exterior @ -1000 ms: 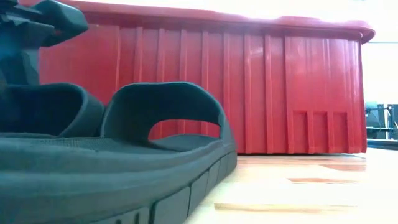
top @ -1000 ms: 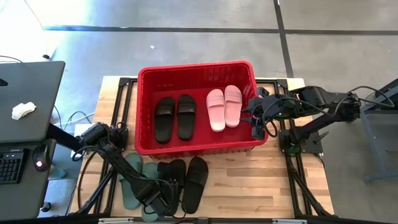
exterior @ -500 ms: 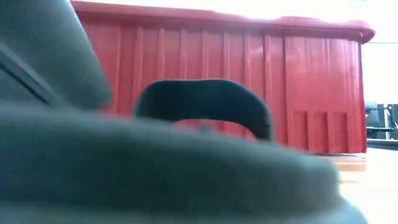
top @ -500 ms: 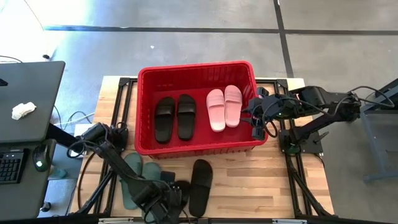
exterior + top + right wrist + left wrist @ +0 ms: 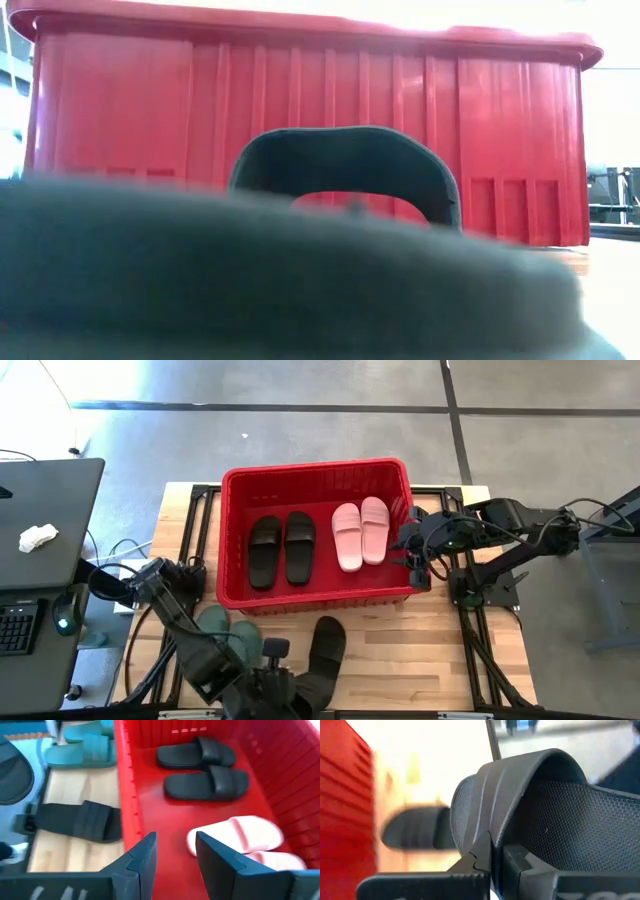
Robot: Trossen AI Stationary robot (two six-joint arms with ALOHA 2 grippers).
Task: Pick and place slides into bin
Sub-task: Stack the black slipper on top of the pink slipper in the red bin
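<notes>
The red bin (image 5: 318,598) holds a black pair (image 5: 282,548) and a pale pink pair (image 5: 360,532) lying flat on its floor. My left gripper (image 5: 272,682) is at the table's near edge, shut on a black slide (image 5: 555,805). That slide shows as a blurred dark mass in the low view (image 5: 280,270). The other black slide (image 5: 326,643) lies on the table just right of it, sole down. The sage green pair (image 5: 222,628) lies to its left, partly under my left arm. My right gripper (image 5: 415,553) is open and empty over the bin's right rim. My left gripper pinches the black slide's wide strap (image 5: 479,827) near one of its ends. One finger (image 5: 475,862) is on the strap's ribbed outer face and the other (image 5: 520,862) is under the strap, by the footbed. Whether the slide is clear of the table does not show.
A dark desk (image 5: 45,520) with a keyboard and a mouse stands left of the table. The bare wooden table top (image 5: 420,650) lies to the right of the black slide. The bin's right part (image 5: 260,780), beside the pink pair, holds nothing.
My left gripper has gone toward the table's near edge, taking one black slide with it, away from its place beside the green pair. The other black slide has stayed on the table and has turned slightly.
</notes>
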